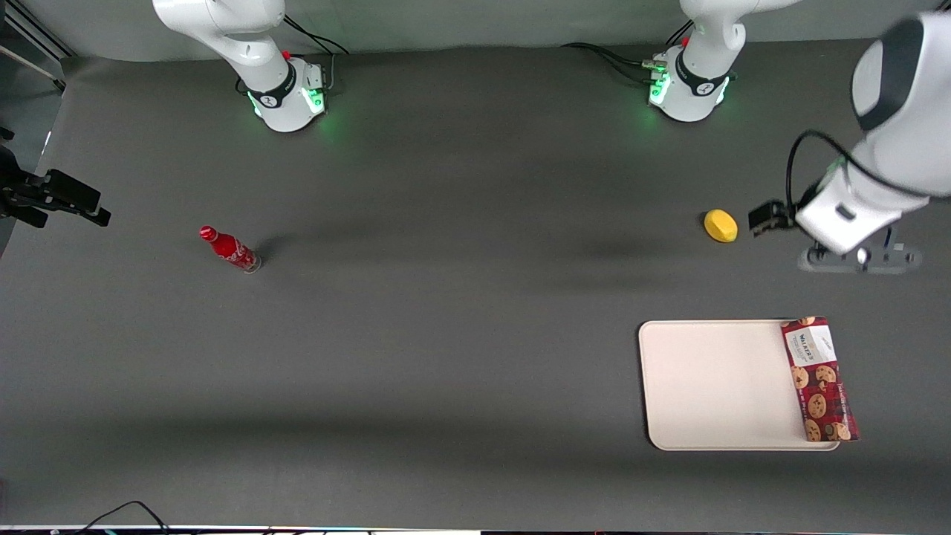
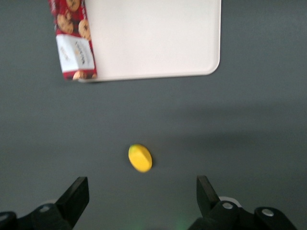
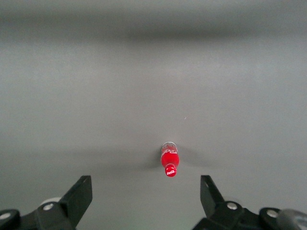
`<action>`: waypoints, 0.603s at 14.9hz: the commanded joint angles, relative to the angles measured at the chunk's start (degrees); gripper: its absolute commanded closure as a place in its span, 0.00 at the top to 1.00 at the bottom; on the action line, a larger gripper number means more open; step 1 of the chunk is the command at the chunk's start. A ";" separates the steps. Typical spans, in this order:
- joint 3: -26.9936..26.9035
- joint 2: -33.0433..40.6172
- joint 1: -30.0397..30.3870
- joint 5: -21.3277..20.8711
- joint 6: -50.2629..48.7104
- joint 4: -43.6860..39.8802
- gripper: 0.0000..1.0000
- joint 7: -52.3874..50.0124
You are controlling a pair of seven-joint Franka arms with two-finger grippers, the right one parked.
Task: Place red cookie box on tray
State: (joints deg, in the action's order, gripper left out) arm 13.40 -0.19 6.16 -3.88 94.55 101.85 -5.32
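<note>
We judge the job nearly done: the box (image 1: 818, 379) lies along the tray's (image 1: 713, 386) edge at the working arm's end, partly overhanging. Our end effector (image 2: 143, 194) hangs spread and empty above the lemon (image 2: 140, 158).

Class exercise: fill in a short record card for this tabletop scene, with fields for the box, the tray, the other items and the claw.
red cookie box: lies along the tray's edge at the working arm's end, partly overhanging the rim
tray: cream-white, flat on the table, otherwise bare
lemon: on the table, farther from the front camera than the tray
red soda bottle: upright, toward the parked arm's end
claw: open, holding nothing, above the table beside the lemon
</note>
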 commanded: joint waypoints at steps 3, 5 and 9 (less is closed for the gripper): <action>-9.27 3.80 -9.06 0.89 -6.10 -2.86 1.00 -1.45; -9.27 3.97 -8.62 1.76 -9.90 -5.43 1.00 -1.27; -9.36 2.83 -8.70 2.38 -9.82 -8.16 1.00 -1.27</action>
State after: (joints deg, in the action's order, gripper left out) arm 4.95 3.84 -1.34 -2.30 86.16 96.24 -5.47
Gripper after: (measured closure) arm 0.000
